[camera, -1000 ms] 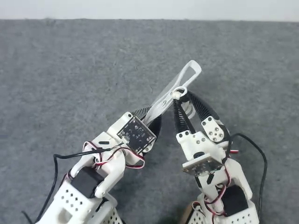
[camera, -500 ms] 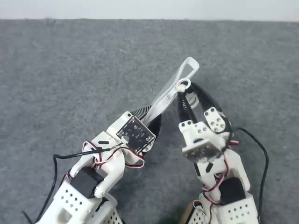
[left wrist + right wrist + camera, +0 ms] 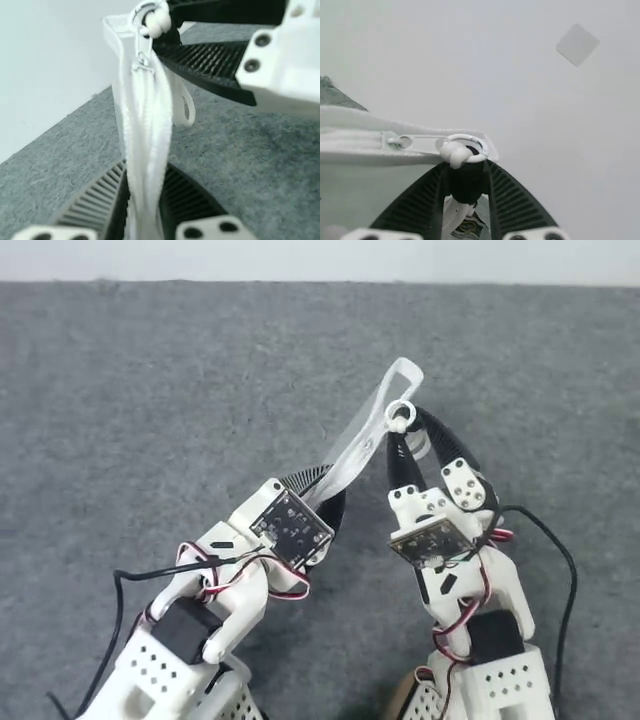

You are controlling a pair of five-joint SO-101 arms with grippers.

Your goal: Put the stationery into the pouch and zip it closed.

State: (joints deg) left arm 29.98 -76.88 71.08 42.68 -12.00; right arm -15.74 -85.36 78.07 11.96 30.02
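A clear pouch (image 3: 362,440) with a white zipper is held up off the table between both arms. My left gripper (image 3: 322,492) is shut on the pouch's lower end; the zipper strip (image 3: 145,145) runs up from between its black fingers. My right gripper (image 3: 402,428) is shut on the white zipper pull (image 3: 401,416) with its ring, close to the pouch's far top end. The pull and ring (image 3: 462,149) sit right at the right fingertips, with the slider (image 3: 400,141) just beside them. The same pull (image 3: 150,20) tops the pouch in the left wrist view.
Grey carpet-like table surface (image 3: 150,390) lies all around, with a pale wall (image 3: 320,260) at the far edge. A small brown object (image 3: 400,700) sits by the right arm's base. Cables (image 3: 120,610) trail near both bases.
My right gripper has drawn the zipper pull farther along the pouch toward its far top end, and the right arm has swung forward. The left arm stays put.
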